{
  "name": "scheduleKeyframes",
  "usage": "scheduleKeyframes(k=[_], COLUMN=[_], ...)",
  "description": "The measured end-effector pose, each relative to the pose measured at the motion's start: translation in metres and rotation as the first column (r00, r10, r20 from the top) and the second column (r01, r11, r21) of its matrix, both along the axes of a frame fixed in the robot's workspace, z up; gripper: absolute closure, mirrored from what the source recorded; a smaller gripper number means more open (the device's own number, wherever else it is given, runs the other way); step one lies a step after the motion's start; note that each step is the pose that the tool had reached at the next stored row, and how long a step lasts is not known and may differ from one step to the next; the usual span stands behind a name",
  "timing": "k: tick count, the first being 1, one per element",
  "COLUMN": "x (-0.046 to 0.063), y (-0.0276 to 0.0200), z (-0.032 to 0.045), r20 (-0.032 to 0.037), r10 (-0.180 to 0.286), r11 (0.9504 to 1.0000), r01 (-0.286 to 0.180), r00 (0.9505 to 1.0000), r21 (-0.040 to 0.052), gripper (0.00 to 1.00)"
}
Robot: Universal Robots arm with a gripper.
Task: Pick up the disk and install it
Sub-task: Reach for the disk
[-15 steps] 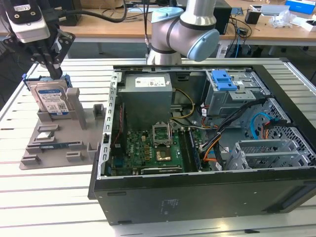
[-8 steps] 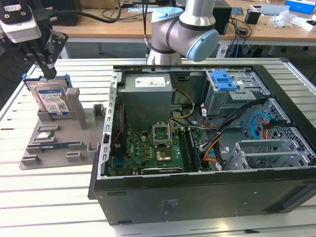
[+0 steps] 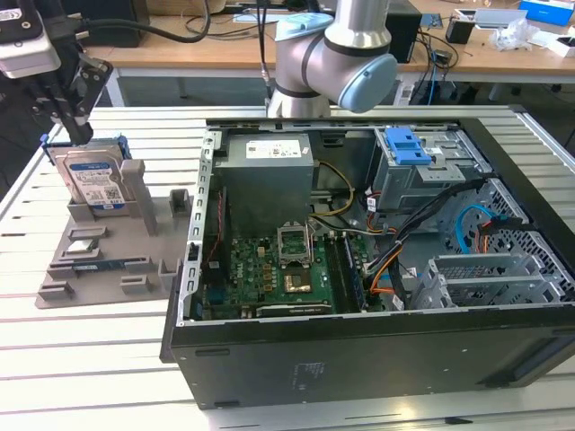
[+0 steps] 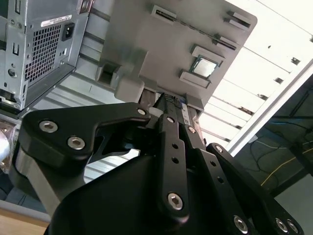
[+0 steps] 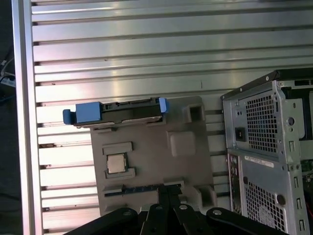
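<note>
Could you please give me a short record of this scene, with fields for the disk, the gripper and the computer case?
disk: upright on edge in the grey holder, at the exterior view's left; not installed
gripper: just above the disk's top edge; contact unclear
grey holder: on the slatted table, beside the computer case
computer case: open, lying on its side
</note>
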State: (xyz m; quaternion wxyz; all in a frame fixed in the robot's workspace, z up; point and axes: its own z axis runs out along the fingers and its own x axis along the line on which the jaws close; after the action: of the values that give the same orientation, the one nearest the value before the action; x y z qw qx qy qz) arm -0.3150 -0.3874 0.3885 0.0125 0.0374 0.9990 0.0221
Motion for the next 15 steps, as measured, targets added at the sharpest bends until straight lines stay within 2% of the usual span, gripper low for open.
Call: scheduleKeyframes(k=[7, 13, 15], x=[-0.014, -0.022, -0.027], y=[0.0000, 0.0003, 0.0019], z=[-0.0004, -0.0008, -0.0015], r20=[0.0000, 0.0000, 0.0001], r10=[0.000, 0.000, 0.000], r11=[1.0000, 1.0000, 1.0000], r01=[0.000, 0.000, 0.000], r00=[1.0000, 1.0000, 1.0000], r21=[0.0000, 0.0000, 0.0000], gripper=[0.89, 0.89, 0.89])
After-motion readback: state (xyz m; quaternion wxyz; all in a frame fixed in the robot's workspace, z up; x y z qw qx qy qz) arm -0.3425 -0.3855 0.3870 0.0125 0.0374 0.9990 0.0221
